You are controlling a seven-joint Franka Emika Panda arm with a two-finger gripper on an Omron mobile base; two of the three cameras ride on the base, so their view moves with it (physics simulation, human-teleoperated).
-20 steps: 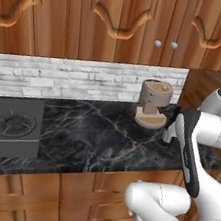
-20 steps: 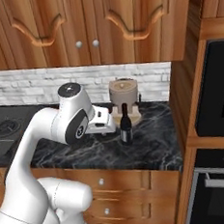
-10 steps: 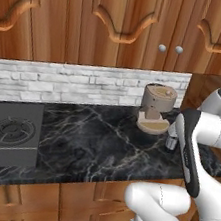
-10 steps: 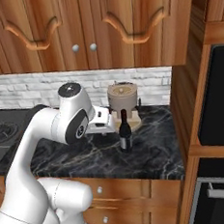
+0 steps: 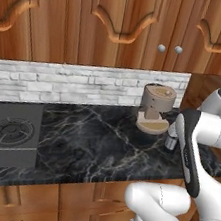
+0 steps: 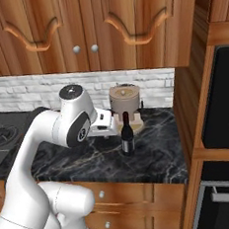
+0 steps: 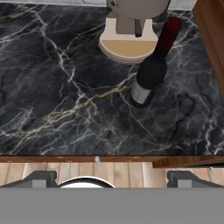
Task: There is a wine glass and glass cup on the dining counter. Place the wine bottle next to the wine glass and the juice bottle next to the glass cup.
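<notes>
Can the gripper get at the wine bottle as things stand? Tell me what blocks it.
Probably yes. The wine bottle stands upright on bare counter with the gripper still well short of it, jaws open; only the coffee machine crowds it from behind.

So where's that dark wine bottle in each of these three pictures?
Left base view: the wine bottle is at centre right, mostly hidden behind the white arm.
Right base view: it stands at the centre, upright on the black counter.
Hand view: upper right of centre.
Shared landmark: the tan coffee machine just behind it.
</notes>
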